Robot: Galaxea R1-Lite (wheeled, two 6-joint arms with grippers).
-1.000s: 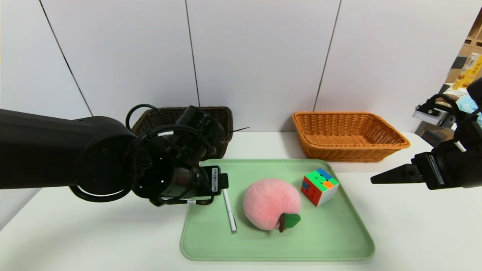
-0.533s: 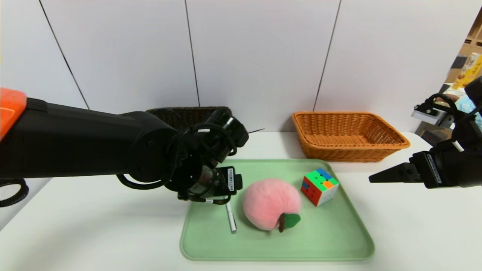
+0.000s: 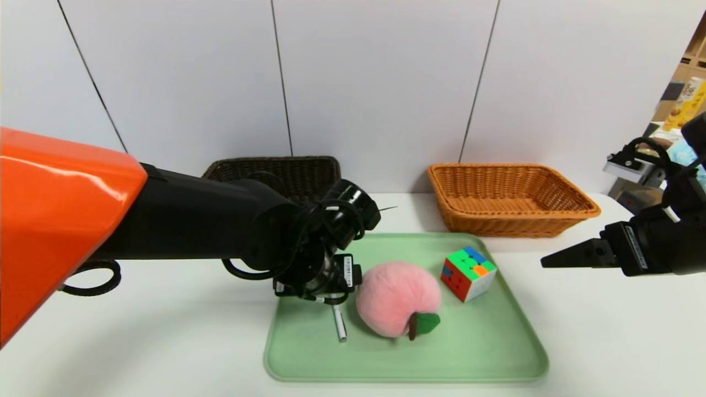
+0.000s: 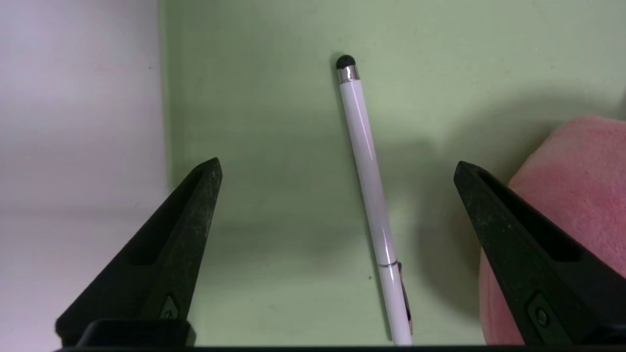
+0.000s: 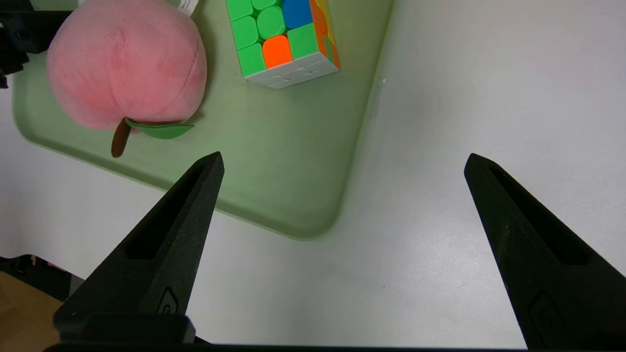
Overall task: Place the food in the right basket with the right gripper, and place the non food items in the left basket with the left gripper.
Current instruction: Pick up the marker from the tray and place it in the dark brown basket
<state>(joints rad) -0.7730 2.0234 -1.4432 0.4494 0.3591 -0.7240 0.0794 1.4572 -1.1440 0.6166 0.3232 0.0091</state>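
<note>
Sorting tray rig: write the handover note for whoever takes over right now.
Left tool: open, poised over the white pen on the green tray, pen lying between its fingers, not gripped.
Right tool: open, parked over bare table off the tray's right side.
Plush peach and puzzle cube sit on the tray.
Dark basket and orange basket: nothing visible inside.
Done: nothing sorted.
Left: pen and cube to dark basket, peach to orange.

No text, brand or number can be read anywhere. A small white label with dark, barcode-like marks is seen on the left gripper (image 3: pixel 337 295) near the centre of the head view, but its print cannot be made out. A similar white label is seen on the right gripper (image 3: pixel 551 261) at the right edge, equally illegible.
</note>
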